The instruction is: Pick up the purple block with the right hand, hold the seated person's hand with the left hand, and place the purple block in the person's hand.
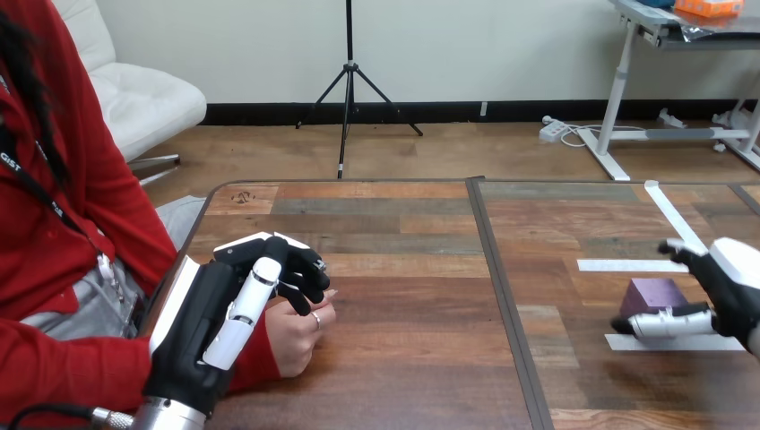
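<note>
Two robot hands at a wooden table [403, 358]. At the near left, a silver forearm [166, 414] at the bottom edge, ending in the left hand [211, 322]. Set over the person's hand [296, 340], back upward, white shells toward the table's left edge. Black fingers [306, 269] curled down well above the person's hand, mostly closed, not gripping it. Person's hand resting on the wood near the left edge, loosely curled, fingertips poking out below the robot's fingers. Across the dark seam [506, 296] splitting the tabletop into two halves, on the right half, the right hand [733, 288] at the right edge. Spread wide, gripping nothing: right thumb [663, 323] stretched out low along the near side, a finger [683, 254] reaching out on the far side. Between them, the purple block [654, 294], standing flat on the table, not lifted. Right thumb just beside the block's near bottom edge; cannot tell whether touching. Far finger clearly apart from it. Under the right thumb, a white tape strip [717, 342]; just beyond the block, a second strip [627, 265] lying crosswise; farther off, a third strip [670, 215] running aslant toward the table's far edge.
</note>
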You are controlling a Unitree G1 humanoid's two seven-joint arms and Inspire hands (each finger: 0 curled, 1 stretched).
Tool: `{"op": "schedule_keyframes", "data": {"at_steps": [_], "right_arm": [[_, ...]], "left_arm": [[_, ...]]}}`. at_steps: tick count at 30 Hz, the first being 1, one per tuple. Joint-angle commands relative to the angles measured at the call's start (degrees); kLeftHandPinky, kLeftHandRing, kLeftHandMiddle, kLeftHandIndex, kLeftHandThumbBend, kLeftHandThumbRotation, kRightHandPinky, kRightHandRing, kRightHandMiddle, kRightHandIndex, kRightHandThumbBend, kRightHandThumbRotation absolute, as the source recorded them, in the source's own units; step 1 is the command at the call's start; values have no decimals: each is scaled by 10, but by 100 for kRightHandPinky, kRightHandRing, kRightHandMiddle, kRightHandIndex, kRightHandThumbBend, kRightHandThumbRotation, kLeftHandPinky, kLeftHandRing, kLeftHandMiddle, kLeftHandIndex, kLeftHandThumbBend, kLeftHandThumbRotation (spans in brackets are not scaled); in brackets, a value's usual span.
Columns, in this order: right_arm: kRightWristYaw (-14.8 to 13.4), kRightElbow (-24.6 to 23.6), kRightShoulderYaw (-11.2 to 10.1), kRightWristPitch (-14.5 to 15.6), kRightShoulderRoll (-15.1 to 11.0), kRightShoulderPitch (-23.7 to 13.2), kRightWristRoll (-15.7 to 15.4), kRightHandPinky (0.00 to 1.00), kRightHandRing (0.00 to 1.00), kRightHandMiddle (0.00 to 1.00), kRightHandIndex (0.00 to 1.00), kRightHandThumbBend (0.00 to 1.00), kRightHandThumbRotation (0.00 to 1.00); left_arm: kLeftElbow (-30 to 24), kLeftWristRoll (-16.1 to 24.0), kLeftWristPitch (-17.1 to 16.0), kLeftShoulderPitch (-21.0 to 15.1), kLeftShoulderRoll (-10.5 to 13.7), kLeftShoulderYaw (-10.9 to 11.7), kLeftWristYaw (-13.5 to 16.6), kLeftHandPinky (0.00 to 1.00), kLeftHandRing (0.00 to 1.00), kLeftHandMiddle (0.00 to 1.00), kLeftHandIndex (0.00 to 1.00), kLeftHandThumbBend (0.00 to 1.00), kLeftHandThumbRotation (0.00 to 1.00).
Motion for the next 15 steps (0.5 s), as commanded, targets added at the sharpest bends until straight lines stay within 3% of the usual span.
{"op": "schedule_keyframes", "data": {"at_steps": [1,5,11,15], "right_arm": [[1,35,14,-20,-30,-80,-3,86,91,91,91,100,46],[6,52,30,-17,-36,-93,-17,89,93,92,92,100,46],[11,75,41,-31,-41,-107,-17,93,94,92,92,100,45],[17,94,45,-25,-39,-118,-14,93,95,92,92,100,45]], "left_arm": [[-26,-10,-1,-37,0,7,1,37,47,49,47,30,88],[-25,-7,-4,-38,1,6,1,37,47,49,47,29,87],[-23,-10,-4,-39,1,5,-3,37,47,49,47,30,87],[-19,-4,-10,-41,0,5,0,37,46,49,47,30,88]]}}
